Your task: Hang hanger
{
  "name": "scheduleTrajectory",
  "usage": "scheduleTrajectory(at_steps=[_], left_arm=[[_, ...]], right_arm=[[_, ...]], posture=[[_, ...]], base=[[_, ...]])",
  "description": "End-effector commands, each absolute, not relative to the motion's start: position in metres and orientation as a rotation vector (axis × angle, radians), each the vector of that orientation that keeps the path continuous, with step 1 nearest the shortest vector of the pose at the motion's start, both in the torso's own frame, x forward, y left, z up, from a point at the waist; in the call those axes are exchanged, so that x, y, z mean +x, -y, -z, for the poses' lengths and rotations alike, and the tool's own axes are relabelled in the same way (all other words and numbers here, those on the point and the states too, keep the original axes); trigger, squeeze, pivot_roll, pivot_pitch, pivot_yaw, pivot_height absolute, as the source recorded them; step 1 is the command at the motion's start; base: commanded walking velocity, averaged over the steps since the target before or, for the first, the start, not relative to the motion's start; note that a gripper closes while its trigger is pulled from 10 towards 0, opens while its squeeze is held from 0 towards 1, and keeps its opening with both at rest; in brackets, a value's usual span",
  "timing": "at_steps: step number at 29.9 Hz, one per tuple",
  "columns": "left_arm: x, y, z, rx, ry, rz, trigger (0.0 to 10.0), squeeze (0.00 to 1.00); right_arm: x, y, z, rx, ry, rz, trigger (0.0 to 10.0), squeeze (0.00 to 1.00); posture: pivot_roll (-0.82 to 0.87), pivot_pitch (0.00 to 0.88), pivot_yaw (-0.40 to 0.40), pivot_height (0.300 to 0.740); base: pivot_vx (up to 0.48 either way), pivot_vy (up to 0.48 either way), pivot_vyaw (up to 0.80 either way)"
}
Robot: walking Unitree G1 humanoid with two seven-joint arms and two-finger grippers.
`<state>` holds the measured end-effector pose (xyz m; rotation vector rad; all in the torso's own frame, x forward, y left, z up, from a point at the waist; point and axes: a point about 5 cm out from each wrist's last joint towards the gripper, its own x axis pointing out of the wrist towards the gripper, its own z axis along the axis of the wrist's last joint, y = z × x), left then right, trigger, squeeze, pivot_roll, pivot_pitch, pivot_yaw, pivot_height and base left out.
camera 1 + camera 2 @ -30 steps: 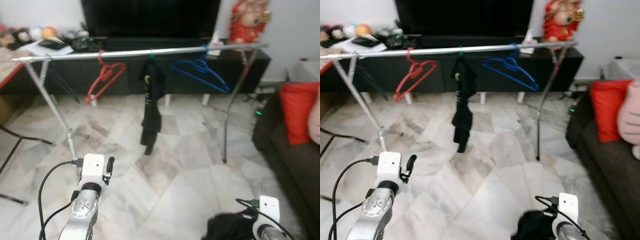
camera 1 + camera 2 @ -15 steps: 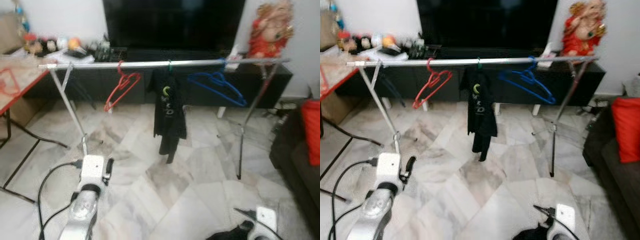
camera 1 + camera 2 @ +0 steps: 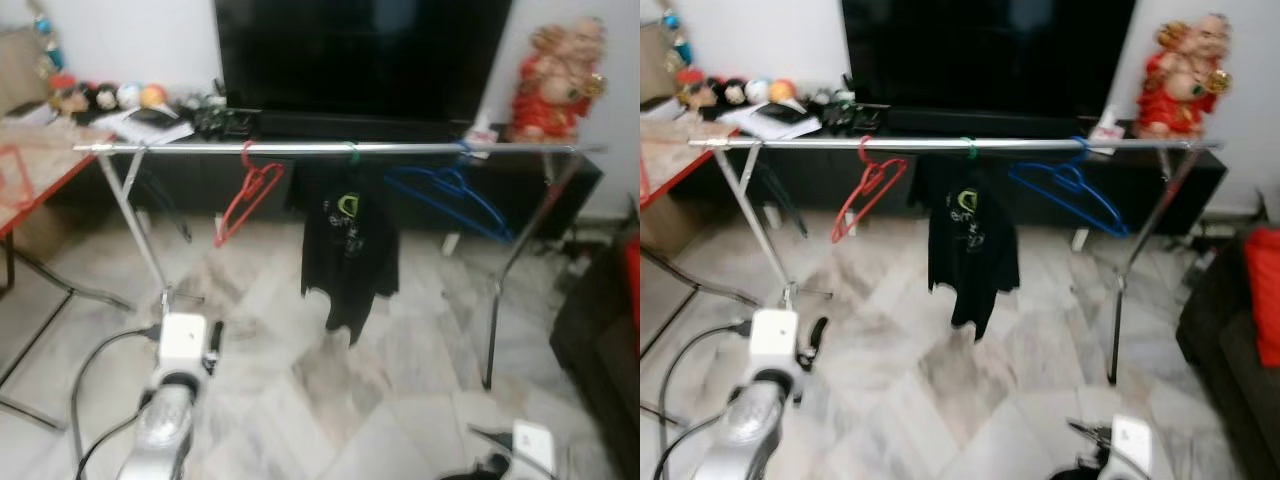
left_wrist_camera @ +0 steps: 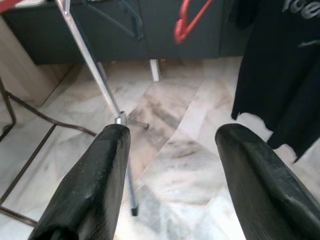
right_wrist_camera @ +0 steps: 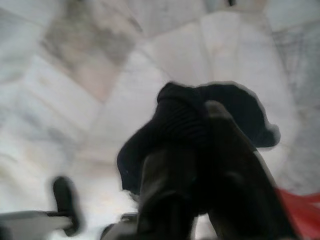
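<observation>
Marble floor point(image 3: 400, 380), black TV unit point(image 3: 980, 170) behind a silver clothes rail point(image 3: 340, 148).
View has tilted up since a second ago. Red hanger point(image 3: 247, 190), black shirt point(image 3: 350, 245), blue hanger point(image 3: 450, 190) hang on rail. Left claw point(image 4: 170, 150) released, higher up; right claw point(image 5: 200, 150) clenched on dark cloth point(image 5: 170, 120).

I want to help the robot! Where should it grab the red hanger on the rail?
Probably the red hanger by its sloping lower arm. It hangs tilted from the rail, hook on top, with open space beside it. The open left gripper could come from the front, below the rail.
</observation>
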<state>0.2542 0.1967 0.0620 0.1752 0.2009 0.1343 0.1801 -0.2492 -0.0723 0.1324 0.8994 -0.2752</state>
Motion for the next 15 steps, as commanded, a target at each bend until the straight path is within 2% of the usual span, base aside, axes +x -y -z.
scheduleTrajectory(at_steps=[1, 15], left_arm=[[0.2581, -0.1859, -0.0667, 0.168, -0.180, -0.110, 10.0, 0.00], [0.2596, -0.1883, -0.0714, 0.199, -0.171, -0.098, 10.0, 0.00]], right_arm=[[0.1758, 0.2611, 0.0705, 0.134, -0.893, 0.315, 10.0, 0.00], [0.1815, 0.2573, 0.0692, 0.133, -0.890, 0.301, 10.0, 0.00]], posture=[[0.06, 0.000, -0.059, 0.740], [0.07, 0.000, -0.050, 0.740]], base=[[0.480, 0.000, 0.00], [0.480, 0.000, 0.00]])
